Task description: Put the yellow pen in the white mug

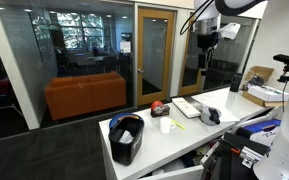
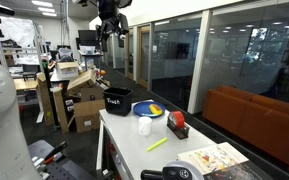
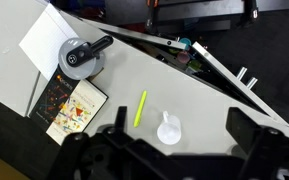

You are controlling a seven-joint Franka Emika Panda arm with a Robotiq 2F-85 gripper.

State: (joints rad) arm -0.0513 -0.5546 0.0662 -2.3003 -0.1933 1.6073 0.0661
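Note:
The yellow pen lies flat on the white table, close beside the white mug, which stands upright and looks empty. Both show in both exterior views: pen, mug. My gripper is open and empty. It hangs high above the table, well clear of both things, as both exterior views show. In the wrist view the mug and pen sit between my two fingers.
A black bin stands at one end of the table. A colourful book, a round grey pot-like object with a black handle and white paper lie at the other end. A red object and a blue plate sit near the mug.

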